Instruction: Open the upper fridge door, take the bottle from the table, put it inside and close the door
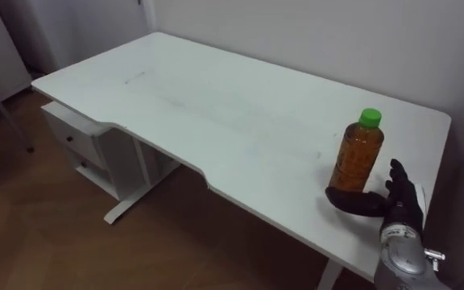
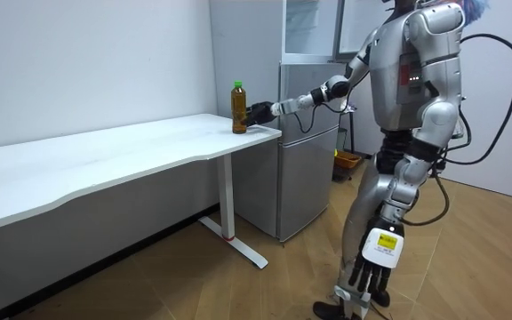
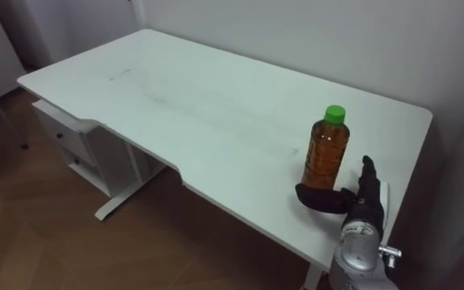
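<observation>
White desk (image 1: 216,105) takes most of the eye views. In the room view its end butts up near the grey fridge (image 2: 300,160), with the upper compartment (image 2: 309,27) at the top centre of that frame; can't tell if its door is open. The tea bottle (image 1: 356,157) stands on the desk at lower right of the eye views, close to the desk's end and not far from the front edge. The right hand (image 1: 393,201) is at the bottle's foot, spread and not closed. Its thumb (image 1: 353,201) crosses in front of the base and the fingers rise just beside and behind it; can't tell if there is real contact yet. Biggest risk, as I judge it: the hand sits very low on a tall bottle, so closing there could lever the top over, or the bottle could swing when lifted. Next: a thumb nudge before the fingers close could skid it toward the nearby edge or knock it flat. Smaller: a smooth round body and moving liquid could let it slip in a loose hold on the way up to the high compartment. Bottle is upright with its long axis vertical, green cap (image 1: 369,118) pointing up, base flat on the desk, no visible lean.
</observation>
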### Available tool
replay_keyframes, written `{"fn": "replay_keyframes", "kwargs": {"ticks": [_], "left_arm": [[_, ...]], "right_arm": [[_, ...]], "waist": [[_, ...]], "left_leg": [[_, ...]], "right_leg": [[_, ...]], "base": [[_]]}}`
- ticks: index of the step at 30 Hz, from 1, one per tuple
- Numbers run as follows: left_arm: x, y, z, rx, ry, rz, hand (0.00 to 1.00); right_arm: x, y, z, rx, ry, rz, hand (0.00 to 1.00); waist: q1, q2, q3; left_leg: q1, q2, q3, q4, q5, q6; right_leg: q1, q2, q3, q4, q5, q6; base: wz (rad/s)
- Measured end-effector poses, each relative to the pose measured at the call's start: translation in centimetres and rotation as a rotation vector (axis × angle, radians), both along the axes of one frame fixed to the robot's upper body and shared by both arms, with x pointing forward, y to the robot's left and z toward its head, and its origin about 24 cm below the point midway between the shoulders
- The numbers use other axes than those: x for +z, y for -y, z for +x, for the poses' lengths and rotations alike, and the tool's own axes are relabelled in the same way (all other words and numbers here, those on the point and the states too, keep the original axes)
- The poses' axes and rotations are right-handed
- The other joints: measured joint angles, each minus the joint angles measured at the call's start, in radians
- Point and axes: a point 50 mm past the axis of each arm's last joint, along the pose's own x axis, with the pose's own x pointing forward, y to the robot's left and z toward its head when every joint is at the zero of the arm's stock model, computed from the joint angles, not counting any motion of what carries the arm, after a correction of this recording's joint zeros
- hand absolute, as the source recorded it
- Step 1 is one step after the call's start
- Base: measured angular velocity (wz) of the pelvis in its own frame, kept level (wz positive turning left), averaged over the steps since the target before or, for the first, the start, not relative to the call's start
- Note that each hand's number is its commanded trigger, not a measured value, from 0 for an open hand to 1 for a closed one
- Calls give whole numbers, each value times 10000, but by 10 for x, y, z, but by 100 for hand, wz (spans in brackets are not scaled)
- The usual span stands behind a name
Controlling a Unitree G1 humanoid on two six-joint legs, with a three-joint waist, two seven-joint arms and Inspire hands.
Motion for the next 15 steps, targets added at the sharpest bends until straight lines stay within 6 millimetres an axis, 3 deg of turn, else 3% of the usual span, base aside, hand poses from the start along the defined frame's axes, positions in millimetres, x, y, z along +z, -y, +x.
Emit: {"fn": "replay_keyframes", "kwargs": {"ticks": [7,15], "left_arm": [[0,-1,1,-47,245,-40,0],[-1,-5,-3,-47,162,23,0]], "right_arm": [[3,2,2,-371,-81,-48,0],[5,6,2,-781,23,85,0]], "waist": [[153,-146,41],[405,-315,141]], "left_leg": [[13,33,70,-30,8,-17],[-13,35,113,-45,3,-19]], "right_leg": [[-36,18,122,-4,21,-27],[-104,25,231,-16,24,-18]], "base": [[-3],[-3]]}}
